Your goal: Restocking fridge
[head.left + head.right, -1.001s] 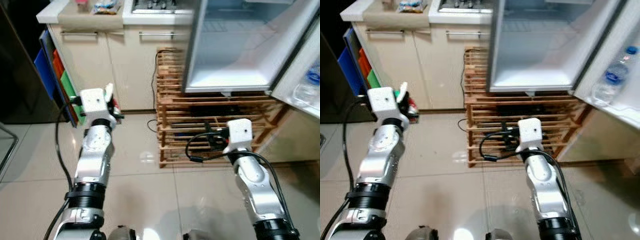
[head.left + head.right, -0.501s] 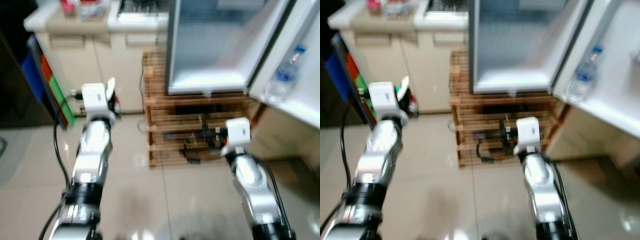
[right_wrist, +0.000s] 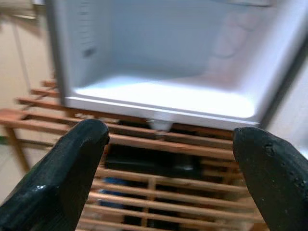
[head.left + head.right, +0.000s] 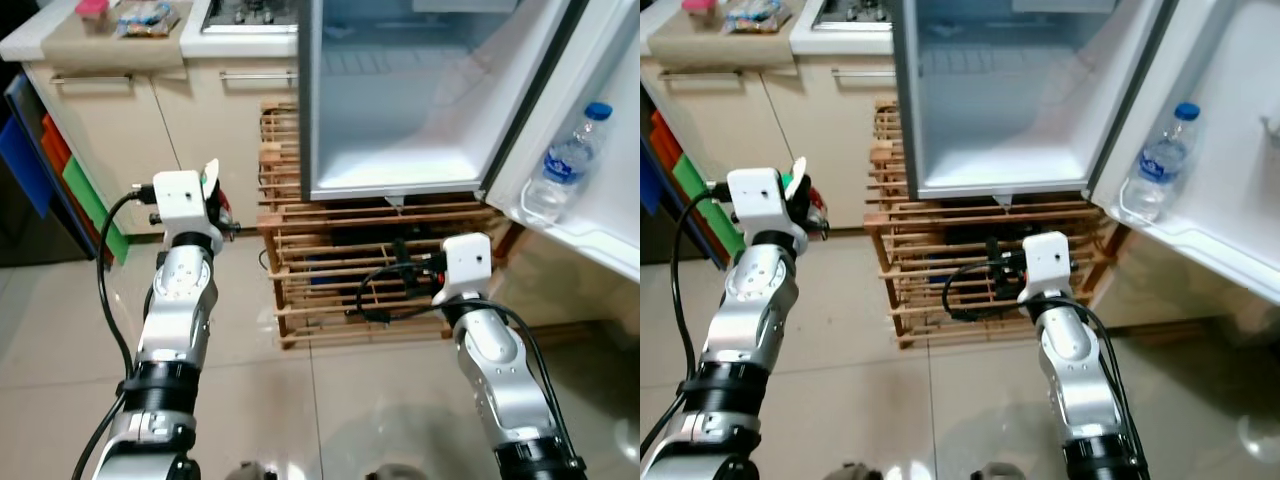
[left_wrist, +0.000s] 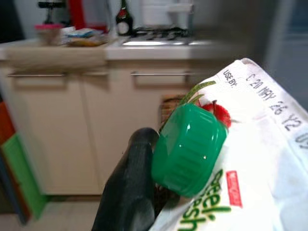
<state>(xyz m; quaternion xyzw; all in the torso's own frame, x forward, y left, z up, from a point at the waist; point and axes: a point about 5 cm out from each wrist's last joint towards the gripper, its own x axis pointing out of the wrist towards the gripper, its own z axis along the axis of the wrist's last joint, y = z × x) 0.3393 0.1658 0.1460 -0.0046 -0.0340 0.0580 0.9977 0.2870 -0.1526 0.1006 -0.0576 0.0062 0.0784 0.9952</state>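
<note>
My left gripper (image 4: pixel 214 196) is raised at my left and shut on a white carton (image 5: pixel 250 159) with a green screw cap (image 5: pixel 188 149) and red fruit print. One black finger (image 5: pixel 130 192) presses the carton beside the cap. The small fridge (image 4: pixel 400 110) stands open on a wooden slatted rack (image 4: pixel 300 260), its inside bare. A water bottle (image 4: pixel 565 165) with a blue cap stands in the door shelf (image 4: pixel 585 225) at the right. My right gripper (image 3: pixel 168 139) is open, its fingers (image 3: pixel 62 173) wide apart, level with the rack just below the fridge floor (image 3: pixel 163 96).
Cream cabinets (image 4: pixel 120 120) under a counter (image 4: pixel 90 35) with snack packets and a hob stand left of the fridge. Blue, orange and green panels (image 4: pixel 75 185) lean beside the cabinets. Black cables (image 4: pixel 385 300) hang in front of the rack. The floor is tiled.
The whole view has shifted, so the camera moved: the fridge and its door now sit more central and sharper. Both arms have moved, and the carton stays in the left gripper.
</note>
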